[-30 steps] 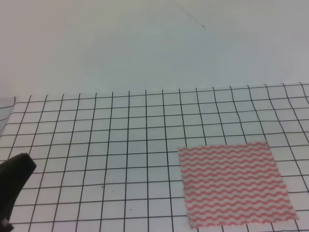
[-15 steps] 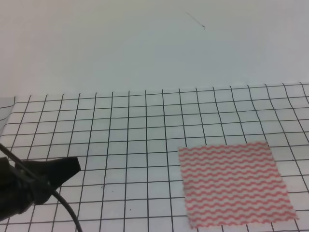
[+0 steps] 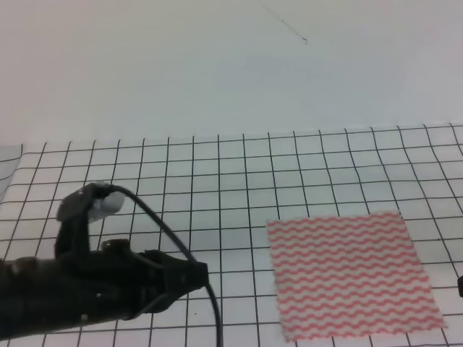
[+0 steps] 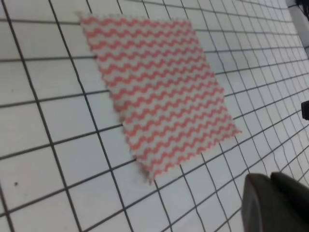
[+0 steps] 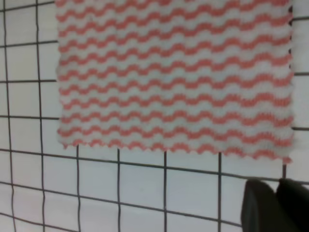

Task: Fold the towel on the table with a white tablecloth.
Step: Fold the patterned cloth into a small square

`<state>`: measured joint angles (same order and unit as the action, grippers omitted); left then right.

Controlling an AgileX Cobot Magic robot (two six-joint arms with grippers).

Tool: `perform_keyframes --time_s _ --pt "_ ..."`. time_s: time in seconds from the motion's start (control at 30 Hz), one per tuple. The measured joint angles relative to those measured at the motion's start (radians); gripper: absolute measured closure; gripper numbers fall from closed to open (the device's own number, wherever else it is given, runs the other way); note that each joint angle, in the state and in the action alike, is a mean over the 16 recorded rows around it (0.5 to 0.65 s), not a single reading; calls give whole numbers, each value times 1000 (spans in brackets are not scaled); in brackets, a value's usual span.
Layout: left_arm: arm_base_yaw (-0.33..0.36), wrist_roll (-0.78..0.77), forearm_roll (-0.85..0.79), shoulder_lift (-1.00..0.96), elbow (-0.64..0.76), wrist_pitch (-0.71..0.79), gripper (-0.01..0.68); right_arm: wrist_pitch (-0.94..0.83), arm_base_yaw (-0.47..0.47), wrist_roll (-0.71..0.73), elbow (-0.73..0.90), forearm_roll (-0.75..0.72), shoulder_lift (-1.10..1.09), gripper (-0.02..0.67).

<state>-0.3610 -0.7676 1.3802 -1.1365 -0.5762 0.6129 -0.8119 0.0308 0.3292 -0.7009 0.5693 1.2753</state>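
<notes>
The towel (image 3: pixel 349 275), white with pink-red wavy stripes, lies flat and unfolded on the white tablecloth (image 3: pixel 217 181) at the front right of the table. My left gripper (image 3: pixel 202 275) reaches in from the lower left, its tip about two grid squares left of the towel's left edge. In the left wrist view the towel (image 4: pixel 158 92) lies ahead of the left gripper (image 4: pixel 269 179), whose fingers sit pressed together, holding nothing. The right wrist view has the towel (image 5: pixel 174 77) just beyond the right gripper (image 5: pixel 277 183), also shut and empty. Only a dark sliver of the right gripper (image 3: pixel 460 285) shows in the exterior view.
The black-grid tablecloth ends at a far edge (image 3: pixel 239 135), with plain white surface behind it. A black cable (image 3: pixel 173 246) loops over the left arm (image 3: pixel 79 289). The cloth's left edge (image 3: pixel 9 170) curls down.
The left arm has swept in from the lower left corner to the right, towards the towel. A sliver of the right gripper has appeared at the right edge. The towel has not moved.
</notes>
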Motion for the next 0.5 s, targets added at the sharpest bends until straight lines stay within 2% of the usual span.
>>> perform_keyframes --time_s 0.2,0.5 --pt "-73 62 -11 -131 -65 5 673 12 0 -15 33 -10 47 472" --pt "-82 67 28 -266 -108 74 672 89 0 -31 93 37 110 313"
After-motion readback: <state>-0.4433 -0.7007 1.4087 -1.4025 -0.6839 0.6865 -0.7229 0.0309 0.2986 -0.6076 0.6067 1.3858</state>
